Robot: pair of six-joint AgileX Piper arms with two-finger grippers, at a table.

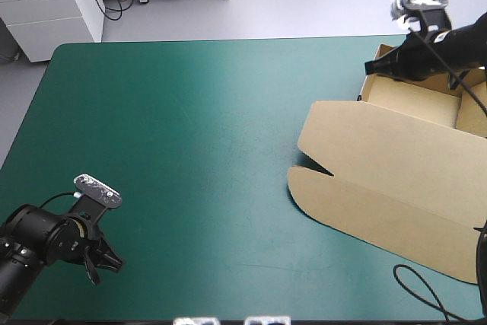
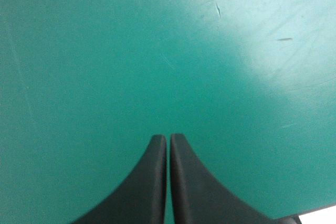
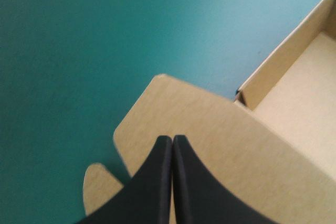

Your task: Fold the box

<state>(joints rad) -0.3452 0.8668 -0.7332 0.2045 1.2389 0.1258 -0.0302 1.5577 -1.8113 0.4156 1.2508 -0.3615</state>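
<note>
The brown box (image 1: 396, 180) lies at the table's right side as an open tray, its walls raised at the far right and its lid (image 1: 365, 157) flat toward the middle. My right gripper (image 1: 370, 68) hovers by the tray's left wall, fingers shut with nothing between them. In the right wrist view that gripper (image 3: 172, 139) points over the lid (image 3: 210, 129), with the tray's corner (image 3: 247, 95) ahead. My left gripper (image 1: 97, 268) is low at the near left corner, far from the box. Its tip (image 2: 167, 137) is shut over bare teal-green cover.
White cabinets (image 1: 46, 5) and a frame's legs stand beyond the far edge. The teal-green cover (image 1: 190, 135) stretches bare between the left arm and the box.
</note>
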